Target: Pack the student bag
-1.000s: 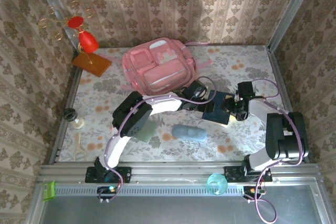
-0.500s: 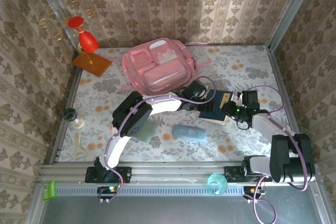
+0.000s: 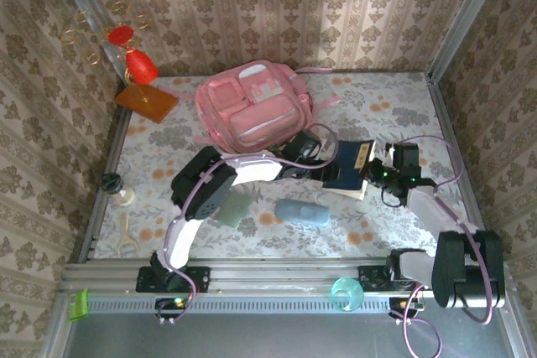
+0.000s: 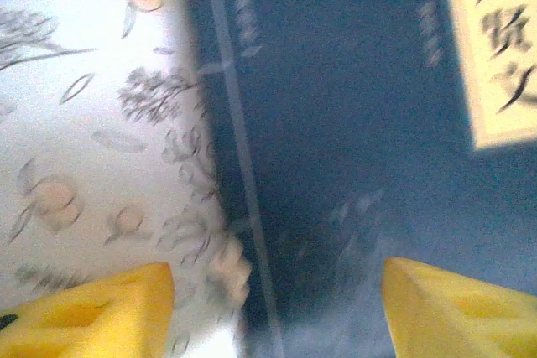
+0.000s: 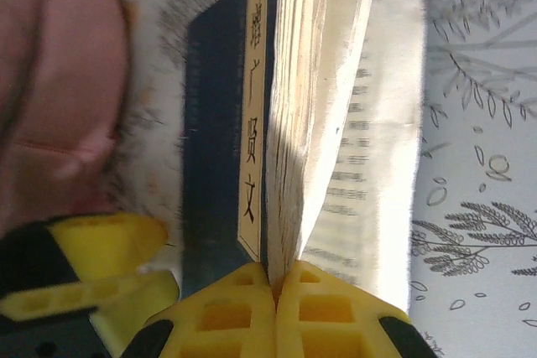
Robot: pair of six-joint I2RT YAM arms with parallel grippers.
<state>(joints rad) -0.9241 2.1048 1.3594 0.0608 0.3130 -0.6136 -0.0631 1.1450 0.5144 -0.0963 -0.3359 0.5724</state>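
Looks like we're at the grab-the-book stage of packing. The right gripper (image 5: 277, 281) is pinched fully together on the near edge of the dark blue book (image 5: 216, 165). It's clamping what looks like a wad of pages, so the book fans open just ahead of its fingertips.

The left gripper (image 4: 273, 295) is on the opposite side of the book, jaws spread fairly wide and holding nothing. One yellow finger (image 4: 92, 308) sits over the flowery table (image 4: 75, 123) and the other over the cover, straddling the spine edge. Can't tell if it's actually touching.

The student bag (image 3: 250, 109) lies just beyond both grippers, pockets up, closest to the left one.

Next move, I'd guess: get a hold on the whole book rather than loose pages, then lift it toward the bag. I can't see whether the main zip is open, and that would matter.
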